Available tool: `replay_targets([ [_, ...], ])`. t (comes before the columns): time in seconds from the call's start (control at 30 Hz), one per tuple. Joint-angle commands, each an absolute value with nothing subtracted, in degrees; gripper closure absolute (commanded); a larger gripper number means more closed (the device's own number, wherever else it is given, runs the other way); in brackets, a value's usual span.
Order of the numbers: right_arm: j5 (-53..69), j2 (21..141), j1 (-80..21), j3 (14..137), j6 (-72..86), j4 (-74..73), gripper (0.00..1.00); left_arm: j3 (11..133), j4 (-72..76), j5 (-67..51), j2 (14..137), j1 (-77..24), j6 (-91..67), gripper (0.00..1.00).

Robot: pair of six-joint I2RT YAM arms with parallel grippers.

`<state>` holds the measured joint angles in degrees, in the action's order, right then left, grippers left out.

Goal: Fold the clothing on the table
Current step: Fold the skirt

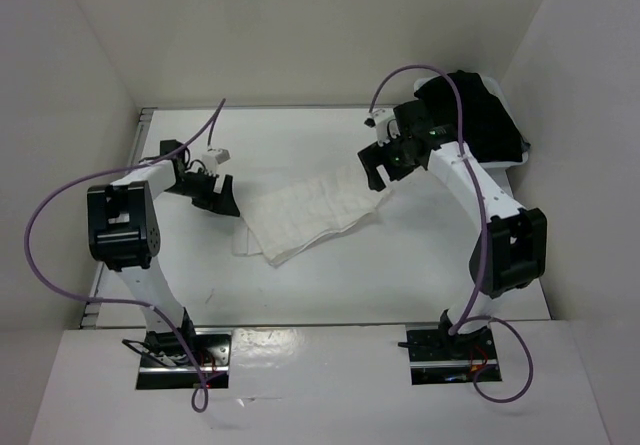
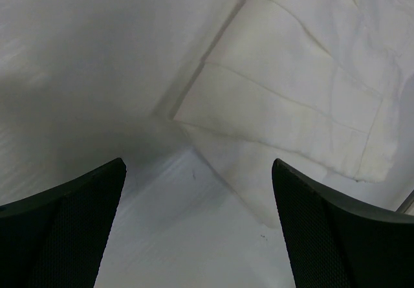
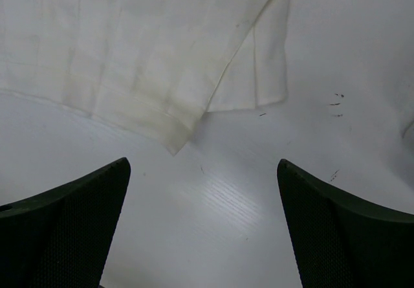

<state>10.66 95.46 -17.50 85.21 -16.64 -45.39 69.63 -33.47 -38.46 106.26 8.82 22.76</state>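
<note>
Desk: Where is the skirt?
Photographer: The white pleated skirt (image 1: 315, 213) lies rumpled in the middle of the counter (image 1: 400, 275).
Desk: And the jaws?
Photographer: The left jaws stand wide just beside the skirt's left end. The right jaws, equally wide, hover at its far right corner. Neither pair holds cloth. A black garment (image 1: 480, 105) sits in the counter's far right corner.

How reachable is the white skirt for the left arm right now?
Probably yes. The left claw hangs open just beside the left edge of the white skirt, with only bare table between them and nothing in the way.
</note>
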Motion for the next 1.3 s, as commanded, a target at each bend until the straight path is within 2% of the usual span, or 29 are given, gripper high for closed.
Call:
replay_targets([
  [0.0, 13.2, 89.5, -16.4, 83.8, -18.6, -45.7, 0.02, 72.7, -33.5, -44.4, 110.0, 8.2, 26.0, 0.01],
  [0.2, 14.4, 86.8, -12.8, 81.2, -19.2, -46.2, 0.02, 73.8, -33.0, -45.4, 113.7, 7.6, 26.0, 0.01],
  [0.3, 16.3, 86.3, -10.8, 80.7, -19.2, -46.2, 0.02, 73.8, -32.3, -44.9, 115.2, 7.1, 26.0, 0.05],
  [0.47, 16.3, 85.8, -9.6, 80.7, -19.2, -46.8, 0.02, 72.8, -31.8, -44.9, 115.8, 7.1, 26.5, 0.18],
  [0.87, 16.9, 86.8, -9.6, 80.7, -19.2, -46.8, 0.02, 71.2, -33.6, -44.9, 117.5, 6.0, 28.8, 0.32],
  [1.1, 16.9, 87.5, -9.6, 80.0, -19.2, -45.7, 0.02, 71.2, -36.6, -44.4, 117.5, 6.0, 29.4, 0.52],
  [1.13, 16.9, 88.0, -9.6, 80.0, -19.2, -44.4, 0.02, 71.2, -36.6, -44.4, 117.5, 6.0, 29.4, 0.59],
  [1.23, 16.9, 88.6, -9.1, 78.6, -19.2, -41.8, 0.02, 71.8, -36.6, -43.8, 117.5, 6.0, 28.7, 0.72],
  [1.27, 16.9, 89.4, -9.1, 77.8, -19.2, -41.1, 0.02, 71.8, -36.6, -43.8, 117.5, 6.0, 28.7, 0.8],
])
